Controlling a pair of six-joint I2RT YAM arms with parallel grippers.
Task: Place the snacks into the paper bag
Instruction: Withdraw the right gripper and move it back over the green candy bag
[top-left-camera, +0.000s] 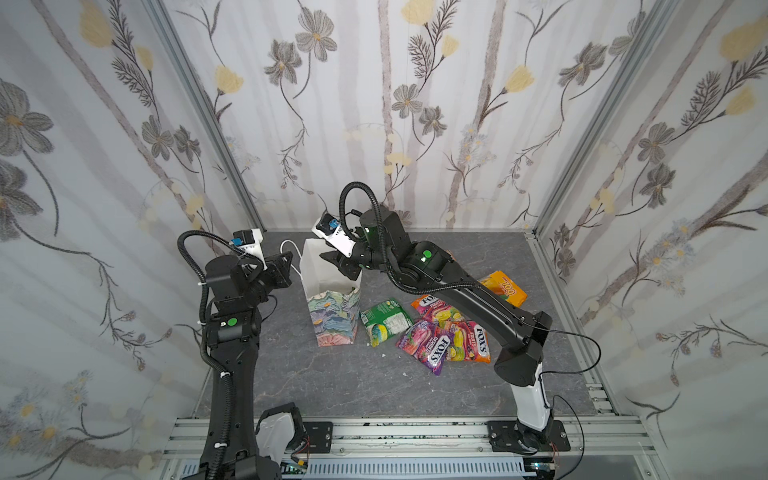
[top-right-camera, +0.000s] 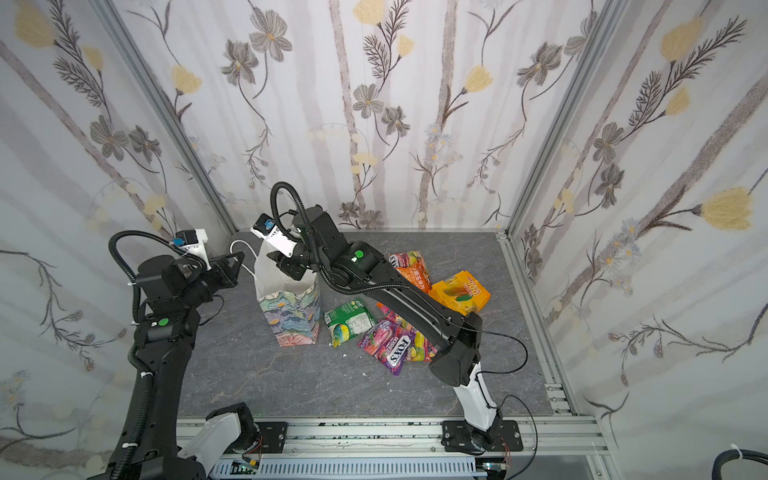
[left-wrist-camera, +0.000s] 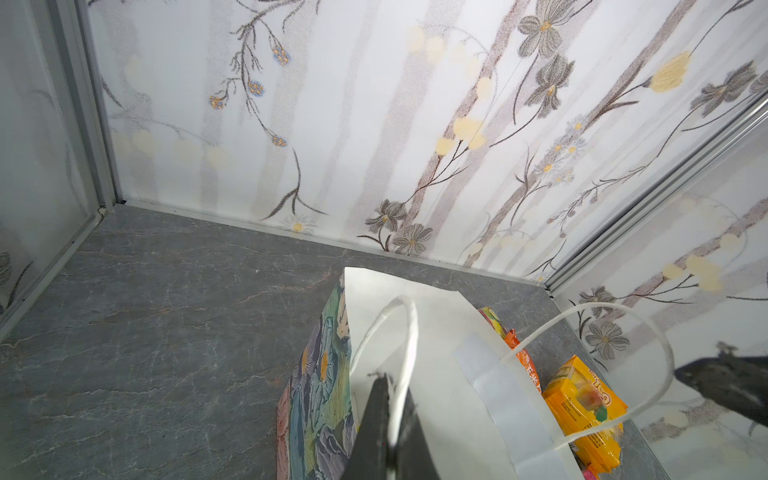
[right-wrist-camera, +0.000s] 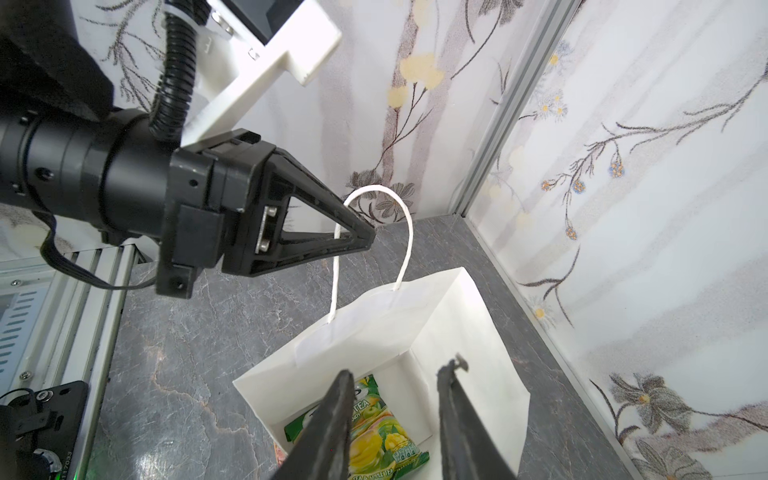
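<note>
Release step: left gripper (right-wrist-camera: 370, 235) fingers clamped on cord handle (right-wrist-camera: 409, 232) of paper bag (right-wrist-camera: 374, 328); right gripper (right-wrist-camera: 401, 372) fingers apart, empty, over its mouth; green pack (right-wrist-camera: 382, 436) inside. Next likely: fetch another pack.

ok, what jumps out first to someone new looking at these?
The painted paper bag standing left of centre on the table, its white handle pinched up by the left gripper. The right gripper hangs over the bag's mouth, jaws apart, a green pack lying inside. Bright snack packs lie heaped right of the bag.
</note>
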